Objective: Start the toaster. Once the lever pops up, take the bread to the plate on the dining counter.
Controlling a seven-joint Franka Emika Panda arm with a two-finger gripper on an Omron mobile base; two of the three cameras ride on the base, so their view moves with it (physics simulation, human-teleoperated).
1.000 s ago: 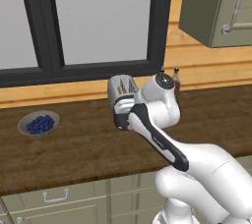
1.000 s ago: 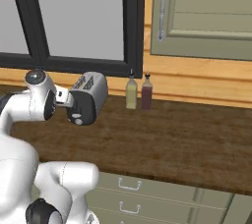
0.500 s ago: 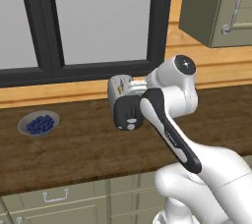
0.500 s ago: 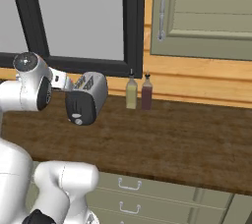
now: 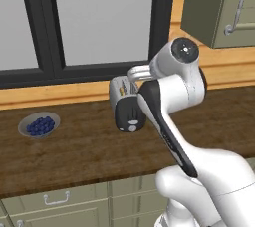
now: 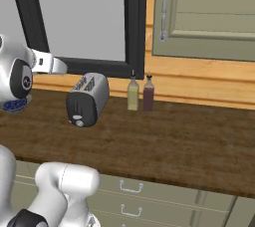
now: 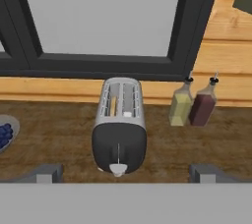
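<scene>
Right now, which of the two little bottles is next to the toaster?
The yellowish bottle. It stands between the toaster and the dark reddish bottle, which is one place farther along the counter.

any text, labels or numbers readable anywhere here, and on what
None can be read.
Toaster: black front panel has a white knob, no markings.
Two bottles: no labels visible.
Cabinet doors, bowl of blueberries: plain, no writing.

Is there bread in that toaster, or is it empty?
There is bread: in the hand view a tan slice stands in the left slot of the toaster; the right slot looks empty.
</scene>
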